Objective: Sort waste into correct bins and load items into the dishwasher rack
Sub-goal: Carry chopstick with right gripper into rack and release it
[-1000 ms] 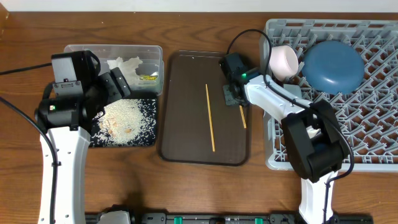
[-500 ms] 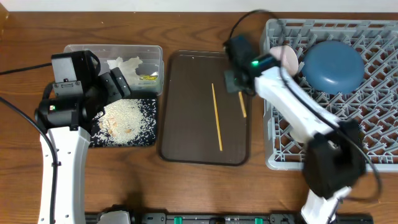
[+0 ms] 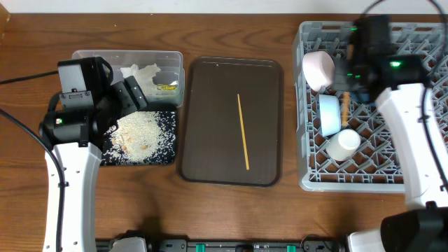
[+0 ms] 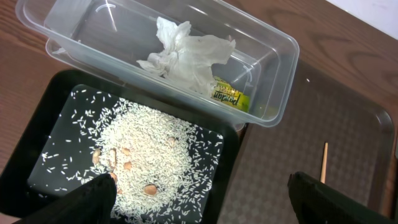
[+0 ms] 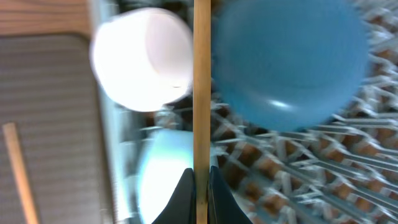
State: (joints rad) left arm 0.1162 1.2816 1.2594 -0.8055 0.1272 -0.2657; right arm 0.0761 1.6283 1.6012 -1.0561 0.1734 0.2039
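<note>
My right gripper is shut on one wooden chopstick, held above the grey dishwasher rack. Below it lie the cream bowl, the light-blue bowl and the dark-blue plate, which my arm hides in the overhead view. A small white cup sits in the rack. The second chopstick lies on the brown tray. My left gripper is open above the black tray of rice.
The clear tub holds white tissue and the yellow wrapper. A few brown bits lie among the rice. The tub and black tray touch the brown tray's left side.
My right arm has lifted one chopstick off the brown tray and carried it right, over the rack. The other chopstick stays on the tray. The left arm has not moved.
</note>
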